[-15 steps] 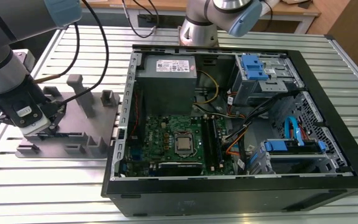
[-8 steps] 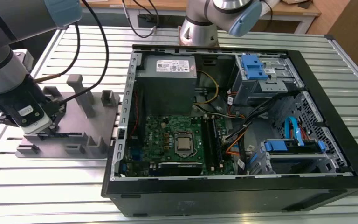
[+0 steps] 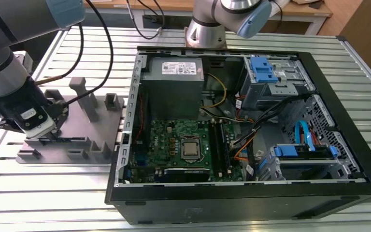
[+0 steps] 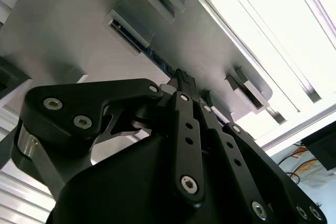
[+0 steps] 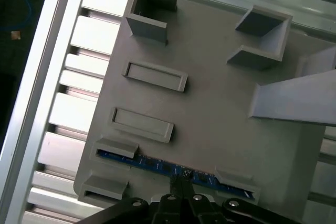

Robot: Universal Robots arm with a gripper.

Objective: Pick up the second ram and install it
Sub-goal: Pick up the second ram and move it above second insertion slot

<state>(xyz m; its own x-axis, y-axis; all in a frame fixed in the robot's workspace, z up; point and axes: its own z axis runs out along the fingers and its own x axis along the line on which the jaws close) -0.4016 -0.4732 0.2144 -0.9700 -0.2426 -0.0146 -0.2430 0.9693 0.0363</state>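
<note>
We begin at the exterior view's left, where the gripper (image 3: 51,136) is down on the grey fixture plate (image 3: 82,151), which lies on the ribbed aluminium table (image 3: 50,193). The second ram (image 5: 152,163) stands on edge in a low slot near one border of this plate. In the first wrist view it is a thin blue strip, held at each end by a small grey bracket. The black metal fingers (image 4: 185,90) are drawn almost together over the middle of the stick. It appears to us that they do not hold it.

So we judge the task to be in its early part: the stick is reached but not yet lifted out, and the installing is all to do. The plate is matt plastic, with square hollow posts and shallow rectangular pockets.

Further toward the exterior view's right lies the open black computer case (image 3: 124,193). Inside it are the green motherboard (image 3: 169,137), its shiny square CPU socket (image 3: 191,149) and, beside that, the long dark memory slots (image 3: 219,140).
</note>
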